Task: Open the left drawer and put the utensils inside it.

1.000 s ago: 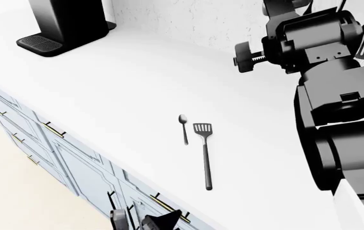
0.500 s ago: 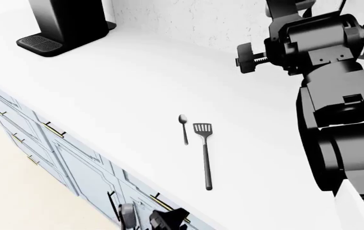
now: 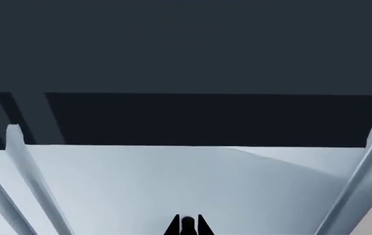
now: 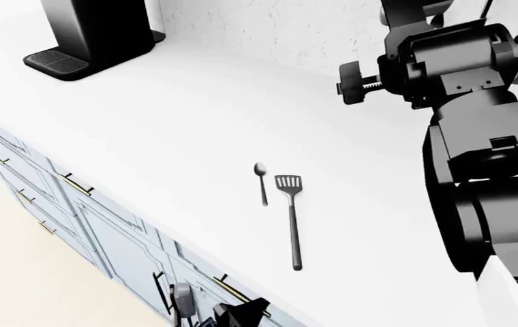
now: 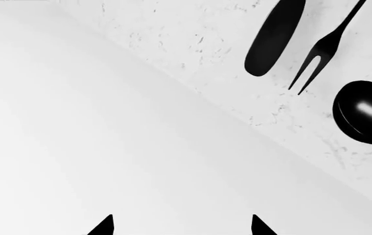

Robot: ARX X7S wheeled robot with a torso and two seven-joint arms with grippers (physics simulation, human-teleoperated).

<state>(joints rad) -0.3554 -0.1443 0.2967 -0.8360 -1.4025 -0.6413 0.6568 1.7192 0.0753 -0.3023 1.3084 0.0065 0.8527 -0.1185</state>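
On the white table (image 4: 186,122), near its front edge, the spoon (image 4: 261,181) and the slotted spatula (image 4: 292,218) lie side by side, just apart, handles pointing toward the robot. Spoon is to the left of the spatula; spatula is roughly twice as long.

Containers: left drawer (image 4: 206,289) sits in the blue-grey cabinet run below the table edge, brass bar handle (image 4: 238,293) visible. Whether it is opened at all cannot be told from the head view. Left wrist view shows a pale blue-grey panel (image 3: 186,181) under a dark recess, flanked by slanted rails; nothing lies on or in it.

Left gripper (image 4: 206,312) is low at the cabinet front, right by the brass handle. In the left wrist view its fingers (image 3: 173,228) stand close together around a small dark rounded part; whether that is the handle cannot be told.

Right gripper (image 5: 181,226) is raised above the table near the back wall, fingers spread wide, nothing between them. A black fork (image 5: 323,46) and ladle (image 5: 364,111) hang on the wall ahead of it.

A coffee machine (image 4: 95,34) stands at the far left.

Versus 0.5 s ago: left gripper sits slightly higher and closer to the handle; right arm has lifted a touch. Utensils unmoved.
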